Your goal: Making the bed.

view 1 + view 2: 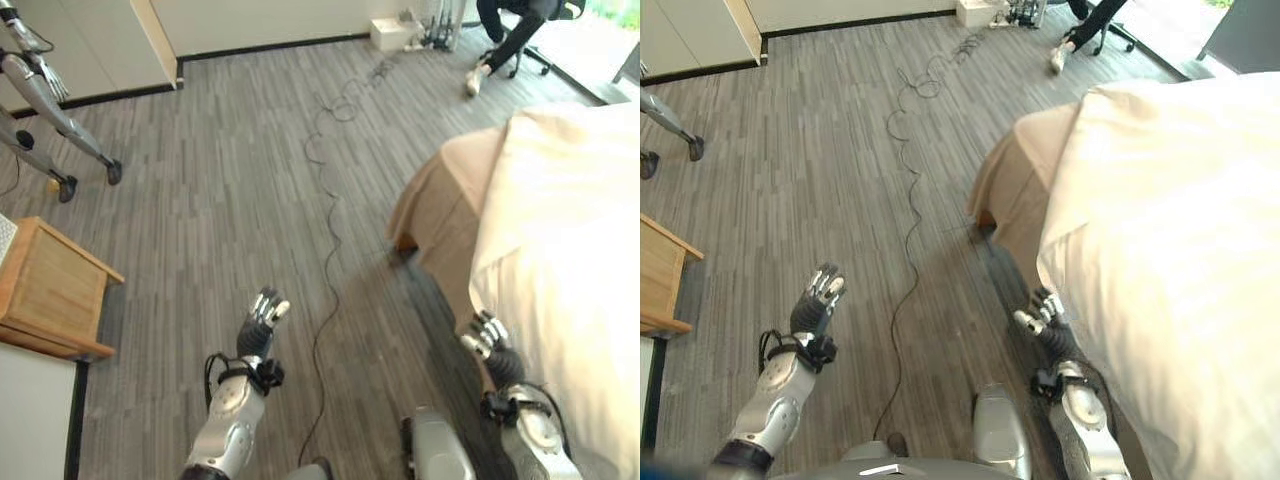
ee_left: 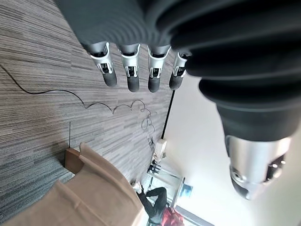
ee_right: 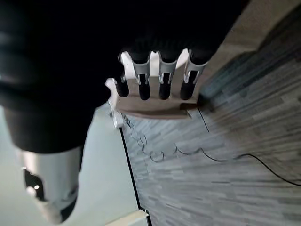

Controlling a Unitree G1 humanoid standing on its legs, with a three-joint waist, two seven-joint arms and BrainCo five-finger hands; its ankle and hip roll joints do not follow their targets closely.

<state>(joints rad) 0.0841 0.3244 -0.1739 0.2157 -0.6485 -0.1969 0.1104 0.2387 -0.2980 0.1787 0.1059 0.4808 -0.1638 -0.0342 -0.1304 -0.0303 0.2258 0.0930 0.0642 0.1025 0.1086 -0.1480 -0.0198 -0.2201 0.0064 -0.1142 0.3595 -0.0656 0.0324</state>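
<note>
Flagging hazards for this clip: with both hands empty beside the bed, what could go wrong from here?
1. A long black cable runs across the floor ahead, so a step could snag it.
2. The right hand hangs close to the cream cover; its relaxed fingers might catch the cloth edge unplanned.
3. The left hand sits far from the bed.

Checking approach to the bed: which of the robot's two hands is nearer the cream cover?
The right hand, beside the hanging edge of the cream cover; the left hand hangs over bare floor, well clear of it.

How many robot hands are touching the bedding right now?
0. The left hand hangs over bare floor; the right hand hovers beside the cream cover, apparently not touching.
</note>
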